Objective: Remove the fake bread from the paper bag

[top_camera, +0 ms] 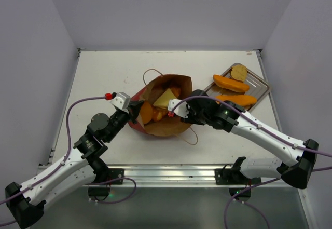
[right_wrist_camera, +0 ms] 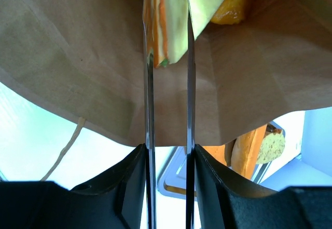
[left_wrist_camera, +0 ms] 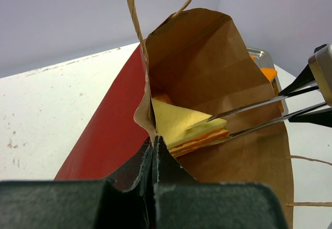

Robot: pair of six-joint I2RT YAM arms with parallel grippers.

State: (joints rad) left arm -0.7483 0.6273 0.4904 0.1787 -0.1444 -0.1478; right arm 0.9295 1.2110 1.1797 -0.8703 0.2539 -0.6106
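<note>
Two grippers met at the paper bag [top_camera: 171,126], which stood upright near the middle of the white table [top_camera: 104,73], red outside and brown kraft inside, its open mouth turned up toward the overhead camera. The left gripper [left_wrist_camera: 154,147] had its dark fingers pressed fully together on the bag's near left rim, pinching the paper where the red outer face met the brown lining. The right gripper [right_wrist_camera: 167,37] reached in from the other side, its long thin metal fingers partly open, with one on each flat face of a yellow sandwich wedge [top_camera: 165,100] that showed orange layers along its cut edge. That wedge sat inside the bag, against the brown paper. Beside it, deeper in the bag and toward the left gripper, lay orange bread pieces [top_camera: 147,112]. One tan loop handle [top_camera: 150,73] curved off the far rim of the bag. To the right, near the bag but apart from it, stood a silver tray [top_camera: 262,83] carrying two long orange loaves [top_camera: 230,83] and a round speckled slice [top_camera: 239,72] at its far end.
</note>
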